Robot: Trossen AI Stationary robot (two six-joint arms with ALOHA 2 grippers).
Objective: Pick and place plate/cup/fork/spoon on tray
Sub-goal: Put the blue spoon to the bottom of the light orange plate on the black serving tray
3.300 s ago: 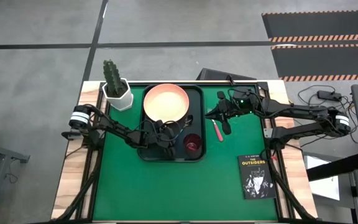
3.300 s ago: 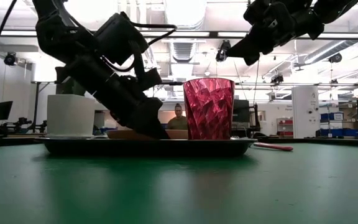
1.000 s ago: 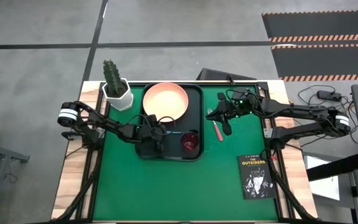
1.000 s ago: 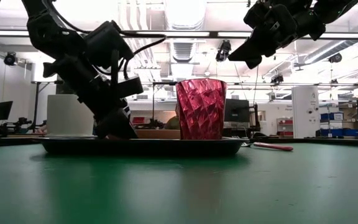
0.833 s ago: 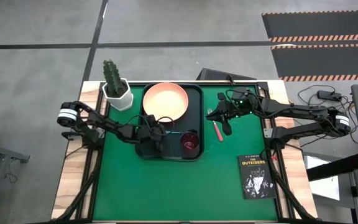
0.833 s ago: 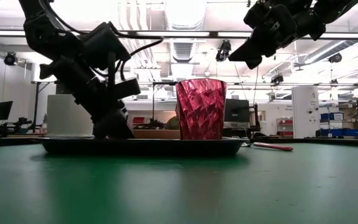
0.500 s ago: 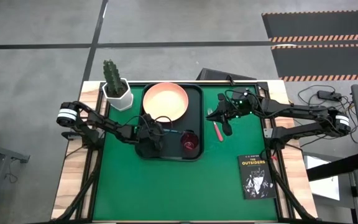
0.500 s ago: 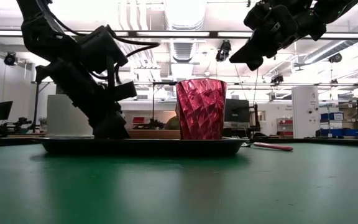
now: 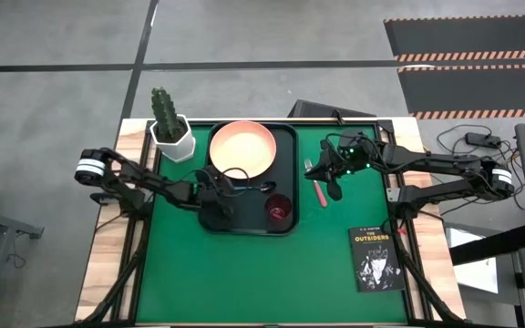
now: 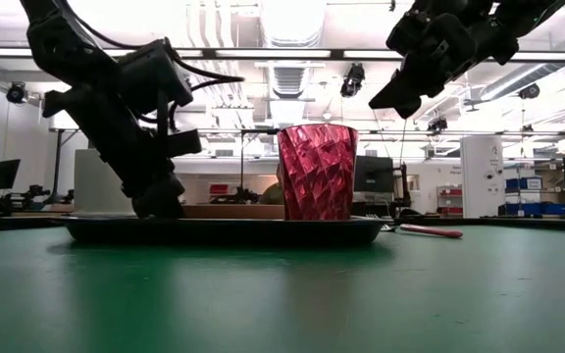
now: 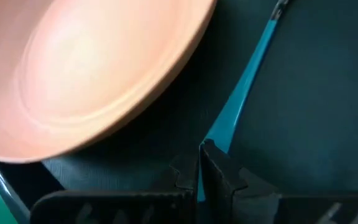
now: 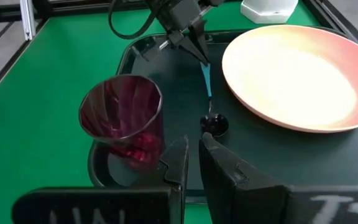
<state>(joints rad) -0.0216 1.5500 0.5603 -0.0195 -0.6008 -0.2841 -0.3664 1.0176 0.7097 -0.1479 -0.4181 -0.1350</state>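
The salmon-pink plate (image 9: 242, 148) lies in the far part of the dark tray (image 9: 235, 220). The maroon cup (image 9: 279, 209) stands upright in the tray's near right corner. The blue-handled spoon (image 12: 208, 87) lies flat on the tray floor between them, its bowl (image 12: 215, 124) toward the cup. My left gripper (image 11: 199, 157) is shut, low over the tray at the spoon handle's end. The pink-handled fork (image 9: 318, 190) lies on the green mat right of the tray. My right gripper (image 9: 333, 185) hangs shut above the fork, holding nothing. My left gripper has its shut fingertips (image 12: 200, 58) at the free end of the spoon's handle (image 11: 219, 134). They slant down from the table's left and lie along the handle. The handle's end is pinched between the tips.
A cactus in a white pot (image 9: 171, 128) stands at the tray's far left corner. A small black book (image 9: 375, 258) lies on the mat at the near right. Green mat lies bare in front of the tray.
My left gripper has drawn back toward the table's left edge across the tray, staying shut and low. The cup, the plate and the fork have stayed in place.
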